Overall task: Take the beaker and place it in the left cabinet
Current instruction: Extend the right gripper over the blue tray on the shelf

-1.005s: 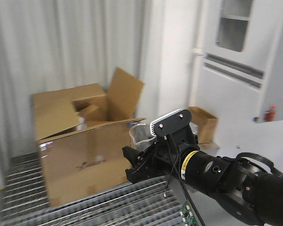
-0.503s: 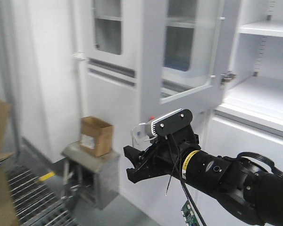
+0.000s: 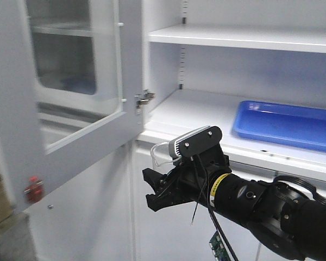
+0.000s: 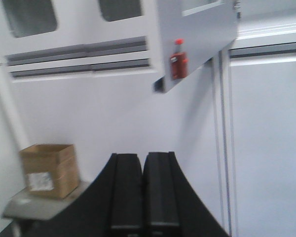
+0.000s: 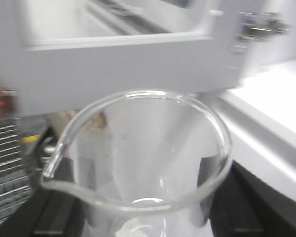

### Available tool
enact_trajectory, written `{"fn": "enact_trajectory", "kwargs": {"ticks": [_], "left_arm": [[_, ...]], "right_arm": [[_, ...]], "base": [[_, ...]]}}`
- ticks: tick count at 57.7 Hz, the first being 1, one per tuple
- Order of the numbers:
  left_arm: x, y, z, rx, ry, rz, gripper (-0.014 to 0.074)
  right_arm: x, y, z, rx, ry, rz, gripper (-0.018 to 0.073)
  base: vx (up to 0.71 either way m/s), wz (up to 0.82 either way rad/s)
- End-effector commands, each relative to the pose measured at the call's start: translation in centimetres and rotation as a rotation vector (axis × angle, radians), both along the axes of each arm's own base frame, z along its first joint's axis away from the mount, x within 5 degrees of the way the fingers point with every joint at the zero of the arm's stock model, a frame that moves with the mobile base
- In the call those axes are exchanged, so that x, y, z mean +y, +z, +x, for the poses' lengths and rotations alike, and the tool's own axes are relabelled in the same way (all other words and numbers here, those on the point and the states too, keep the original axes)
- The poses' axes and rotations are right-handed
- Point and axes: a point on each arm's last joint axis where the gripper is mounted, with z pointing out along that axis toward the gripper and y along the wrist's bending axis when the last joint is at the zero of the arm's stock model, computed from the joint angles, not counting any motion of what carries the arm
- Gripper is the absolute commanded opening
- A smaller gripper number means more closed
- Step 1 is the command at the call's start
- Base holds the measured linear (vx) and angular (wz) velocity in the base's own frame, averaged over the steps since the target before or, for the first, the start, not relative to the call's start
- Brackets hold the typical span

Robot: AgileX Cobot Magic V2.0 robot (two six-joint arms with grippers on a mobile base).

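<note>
I'm facing the pale grey cabinet (image 3: 198, 109), its glass door (image 3: 76, 81) swung open and a blue tray (image 3: 285, 125) lying on the middle shelf. My right gripper (image 3: 155, 191) sits outside the cabinet, just below that shelf's front edge. It is clamped around the clear beaker (image 5: 148, 163), which stands upright. My left gripper (image 4: 144, 192) has its fingers pressed together with nothing between them. A cardboard box (image 4: 48, 169) sits low by the wall.

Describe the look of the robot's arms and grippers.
The right arm is made of glossy black, rounded segments, with a yellow band near the wrist, a white-faced camera module on top, and thin black cables. The right gripper is angular and black. The left gripper shows two flat black fingers.
</note>
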Motion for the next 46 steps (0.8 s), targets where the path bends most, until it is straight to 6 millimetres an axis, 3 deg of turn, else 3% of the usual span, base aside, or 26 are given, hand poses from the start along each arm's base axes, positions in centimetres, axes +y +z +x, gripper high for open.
{"fn": "enact_trajectory", "kwargs": {"ticks": [1,46], "left_arm": [[0.03,1.41,-0.17,-0.110,0.002,-0.009,-0.0006],[0.03,1.41,-0.17,-0.110,0.002,-0.009,-0.0006]], "right_arm": [[-0.06,3.27,-0.48,-0.111,0.028,0.092,0.0145],[-0.06,3.27,-0.48,-0.111,0.028,0.092,0.0145]], "base": [[0.23,-0.53],[0.21,-0.36]]}}
